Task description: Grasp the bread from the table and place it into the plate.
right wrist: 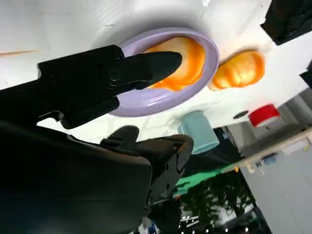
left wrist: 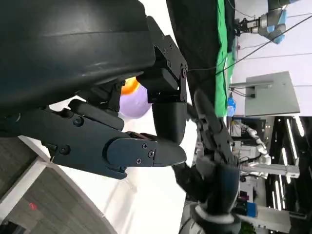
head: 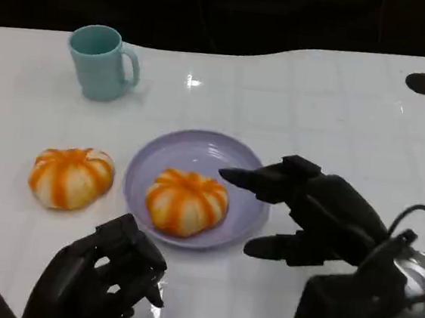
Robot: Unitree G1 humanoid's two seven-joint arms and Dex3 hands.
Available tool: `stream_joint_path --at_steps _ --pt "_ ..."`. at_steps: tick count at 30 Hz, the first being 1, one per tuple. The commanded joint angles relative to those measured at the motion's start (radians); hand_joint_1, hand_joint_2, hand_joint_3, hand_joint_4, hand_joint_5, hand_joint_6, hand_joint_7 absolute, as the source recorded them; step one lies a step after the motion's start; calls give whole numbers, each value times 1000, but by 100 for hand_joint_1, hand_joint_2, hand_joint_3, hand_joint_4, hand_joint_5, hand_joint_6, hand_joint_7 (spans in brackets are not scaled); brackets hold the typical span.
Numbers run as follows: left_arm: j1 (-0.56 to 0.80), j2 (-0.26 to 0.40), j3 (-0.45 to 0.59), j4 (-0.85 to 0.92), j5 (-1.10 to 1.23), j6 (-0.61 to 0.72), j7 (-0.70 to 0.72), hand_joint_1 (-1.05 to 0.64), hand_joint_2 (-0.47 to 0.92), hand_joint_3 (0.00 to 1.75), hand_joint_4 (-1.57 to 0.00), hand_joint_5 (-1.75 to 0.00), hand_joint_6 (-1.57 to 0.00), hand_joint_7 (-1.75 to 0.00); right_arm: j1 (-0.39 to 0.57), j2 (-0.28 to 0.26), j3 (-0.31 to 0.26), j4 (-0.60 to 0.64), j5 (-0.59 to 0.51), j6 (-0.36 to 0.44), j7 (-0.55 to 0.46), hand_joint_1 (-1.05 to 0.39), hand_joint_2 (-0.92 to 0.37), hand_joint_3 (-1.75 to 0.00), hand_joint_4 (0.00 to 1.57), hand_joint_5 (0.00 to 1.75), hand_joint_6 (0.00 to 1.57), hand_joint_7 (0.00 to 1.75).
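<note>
I see two breads, one plate [head: 249,212] and one cup [head: 99,62]. One bread [head: 186,201] sits in the plate; the other bread [head: 70,177] lies at its nine o'clock. My right hand [head: 310,211] is spread, holding nothing. My left hand [head: 101,280] is curled, empty.

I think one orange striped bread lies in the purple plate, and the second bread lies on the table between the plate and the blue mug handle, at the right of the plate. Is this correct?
Not quite. The second orange-and-white striped bread lies left of the round purple plate, not right, as the head view shows. The other striped bread is indeed in the plate.
</note>
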Motion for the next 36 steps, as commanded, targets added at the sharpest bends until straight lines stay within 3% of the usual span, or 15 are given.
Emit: stream_joint_path --at_steps 1,6,7,8,11,13,20,31,36 --pt "4 10 8 -12 -6 0 3 -55 92 35 -61 -175 -55 -149 93 -35 -55 -83 55 -33 -6 -42 -91 -8 41 85 61 15" --pt "8 12 10 -22 -5 9 8 -55 92 34 -61 -175 -55 -150 185 -29 -105 -130 91 -73 -42 -26 -88 -11 60 118 82 33" --pt "8 12 10 -22 -6 10 8 -55 92 34 -61 -175 -55 -150 198 -24 -114 -128 101 -88 -52 -23 -82 -21 65 126 84 48" --pt "8 12 11 -23 -7 13 8 -55 92 34 -61 -175 -55 -150 209 -21 -123 -125 106 -101 -64 -20 -66 -51 70 134 83 69" --pt "7 12 12 -23 -9 17 6 -55 92 34 -61 -175 -55 -150 247 -21 -148 -128 108 -113 -90 -10 -38 -115 78 153 87 102" --pt "7 13 14 -23 -9 17 5 -55 92 34 -61 -175 -55 -149 264 -25 -158 -133 106 -112 -97 -6 -34 -128 80 159 88 111" --pt "13 13 17 -31 -5 21 10 -57 92 33 -61 -175 -55 -149 319 -38 -186 -163 108 -120 -93 -7 -30 -138 80 174 76 141" --pt "23 17 21 -16 7 -13 2 -56 92 33 -61 -175 -57 -149 428 -48 -210 -245 124 -108 -59 -5 -26 -142 81 175 72 149" --pt "19 16 25 9 -8 -34 -14 -55 92 32 -62 -175 -57 -149 439 -42 -221 -229 101 -137 -89 -1 -25 -141 81 174 71 146"
